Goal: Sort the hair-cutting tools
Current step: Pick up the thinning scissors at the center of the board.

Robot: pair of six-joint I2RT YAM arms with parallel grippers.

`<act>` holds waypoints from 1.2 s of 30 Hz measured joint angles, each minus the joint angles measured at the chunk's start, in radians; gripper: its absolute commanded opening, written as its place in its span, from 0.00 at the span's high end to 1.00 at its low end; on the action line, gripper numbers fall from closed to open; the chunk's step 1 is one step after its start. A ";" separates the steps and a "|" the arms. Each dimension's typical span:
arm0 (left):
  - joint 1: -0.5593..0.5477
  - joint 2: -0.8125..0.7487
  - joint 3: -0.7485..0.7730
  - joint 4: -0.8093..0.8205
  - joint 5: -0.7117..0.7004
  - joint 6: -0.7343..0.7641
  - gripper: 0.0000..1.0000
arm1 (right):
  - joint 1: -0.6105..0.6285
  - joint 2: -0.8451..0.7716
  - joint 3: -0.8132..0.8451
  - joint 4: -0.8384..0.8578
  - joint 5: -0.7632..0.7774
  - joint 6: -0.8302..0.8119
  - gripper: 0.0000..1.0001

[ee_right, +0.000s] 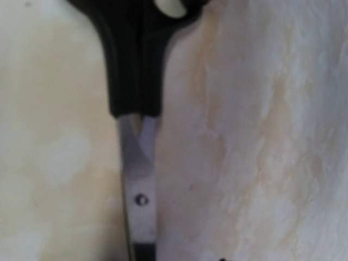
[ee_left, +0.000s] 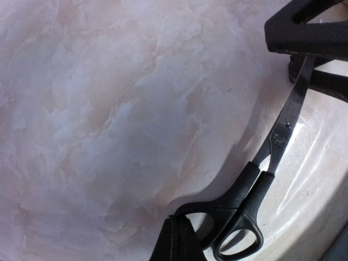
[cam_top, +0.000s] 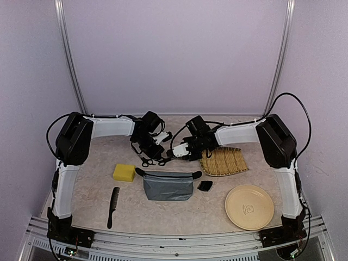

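One pair of black-handled scissors (ee_left: 272, 147) lies on the table between both grippers; it also shows in the right wrist view (ee_right: 138, 179). My left gripper (ee_left: 175, 217) is shut, its tips on the rim of a handle loop. My right gripper (ee_left: 303, 62) is closing on the blade tip. In the top view the left gripper (cam_top: 151, 152) and right gripper (cam_top: 174, 154) meet over these scissors (cam_top: 163, 161). A second pair of scissors (cam_top: 145, 161) lies beside them. The comb (cam_top: 113, 206) lies front left. The clipper guard (cam_top: 205, 186) lies right of the pouch. The electric clipper is out of view.
A yellow sponge (cam_top: 124, 172) sits left of the grey-blue zip pouch (cam_top: 168, 186). A woven tray (cam_top: 224, 161) lies under the right forearm. A tan plate (cam_top: 249, 206) sits front right. Walls enclose the table on three sides.
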 measured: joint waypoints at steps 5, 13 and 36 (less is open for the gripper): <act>0.016 0.000 -0.004 0.013 0.020 0.001 1.00 | 0.000 0.023 0.032 -0.024 -0.007 -0.010 0.84; 0.034 0.000 -0.006 0.023 0.038 0.001 0.82 | 0.000 0.045 0.057 -0.031 -0.012 0.006 0.99; -0.084 -0.603 -0.333 0.261 -0.189 -0.044 0.62 | -0.010 -0.109 -0.005 -0.119 -0.070 0.212 1.00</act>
